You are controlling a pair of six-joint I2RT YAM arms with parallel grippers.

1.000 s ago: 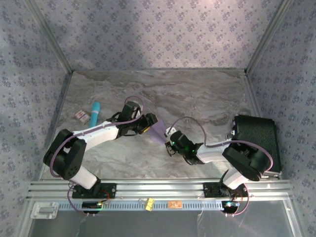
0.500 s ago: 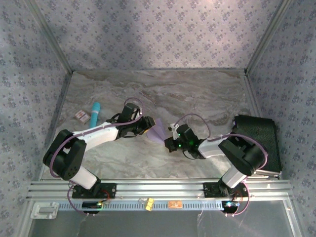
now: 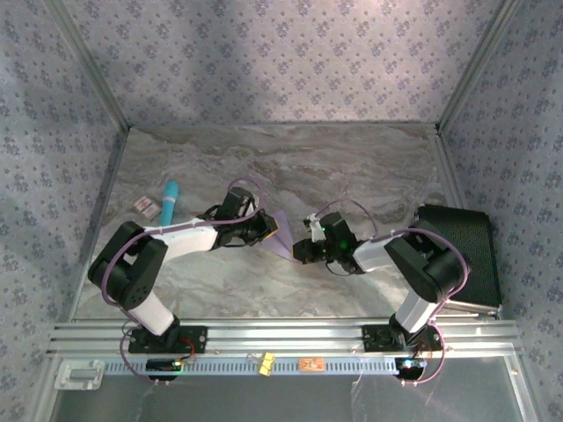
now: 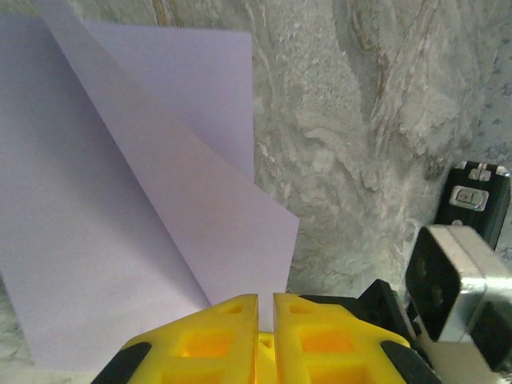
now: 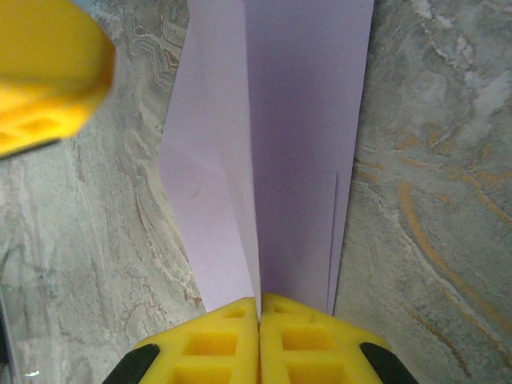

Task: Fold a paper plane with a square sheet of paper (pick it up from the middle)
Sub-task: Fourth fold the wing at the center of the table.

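Mid-fold, pinching the square sheet of paper (image 4: 144,240) with right gripper, left gripper (image 4: 266,300) empty above it; next, likely pressing the crease flat.

The left end effector (image 3: 264,229) and the right end effector (image 3: 303,251) flank the folded lavender sheet of paper (image 3: 283,239) at the middle of the bench (image 3: 352,167). A teal cylinder (image 3: 169,201) lies far left and a black case (image 3: 459,251) far right.

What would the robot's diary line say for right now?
left pincer: slightly open, empty above purple paper | right pincer: shut on purple paper | paper: partly folded
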